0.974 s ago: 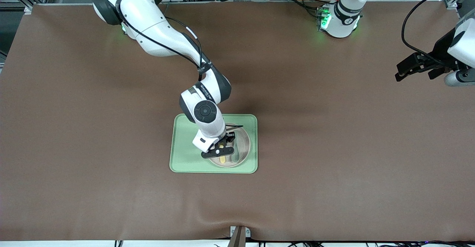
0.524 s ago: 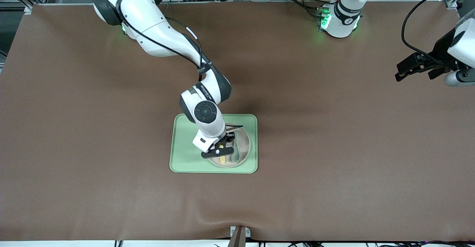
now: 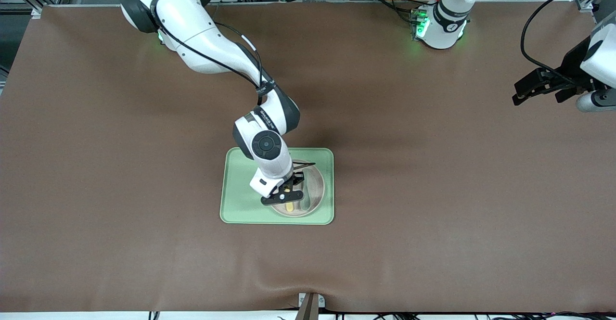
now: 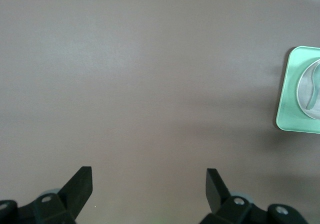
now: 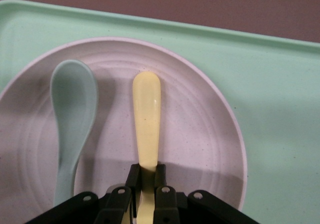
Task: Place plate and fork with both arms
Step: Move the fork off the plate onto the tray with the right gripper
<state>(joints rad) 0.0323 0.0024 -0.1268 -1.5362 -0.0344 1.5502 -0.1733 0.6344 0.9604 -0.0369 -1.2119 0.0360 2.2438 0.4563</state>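
Nothing moved, right gripper [image 5: 145, 180] pinching fork [image 5: 146, 121] on plate [image 5: 200, 134] (spoon [image 5: 72, 119] beside)

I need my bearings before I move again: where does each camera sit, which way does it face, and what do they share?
Front view: high across the table, facing both bases; shows both arms, the right gripper over the plate on the tray.
Left wrist view: looks down at bare table between the open left gripper; tray at the edge.
Right wrist view: close above the plate; right gripper shut on the fork, beside the spoon.
Shared: all three show tray and plate.
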